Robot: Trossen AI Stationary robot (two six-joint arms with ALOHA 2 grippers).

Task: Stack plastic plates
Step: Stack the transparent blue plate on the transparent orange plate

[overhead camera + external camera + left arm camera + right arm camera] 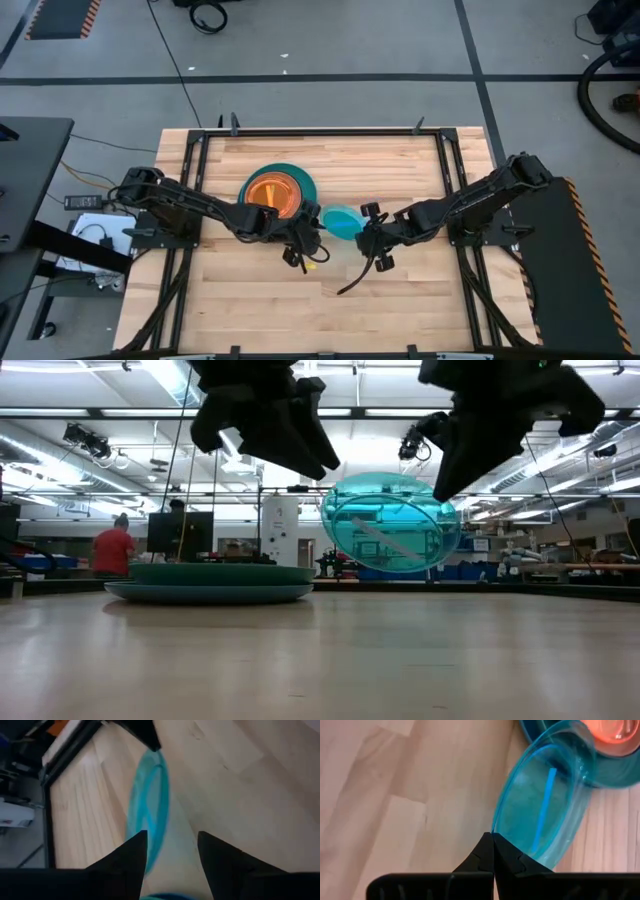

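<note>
We have the cyan plate (545, 805) pinched by its rim in the right gripper (492, 851), whose fingers are closed tight on the edge; the plate hangs tilted clear of the counter (400, 300), just right of the stack (280, 190). That stack sits left of centre, with a translucent orange plate (272, 190) lying on top of the larger teal ones. Our left gripper (170, 845) hovers close beside the cyan plate with its fingers parted, holding nothing. To do this step well, we judge we should carry the plate left until it is centred over the orange one, level it out, lower it gently and only then release, keeping the left arm out of the path.
</note>
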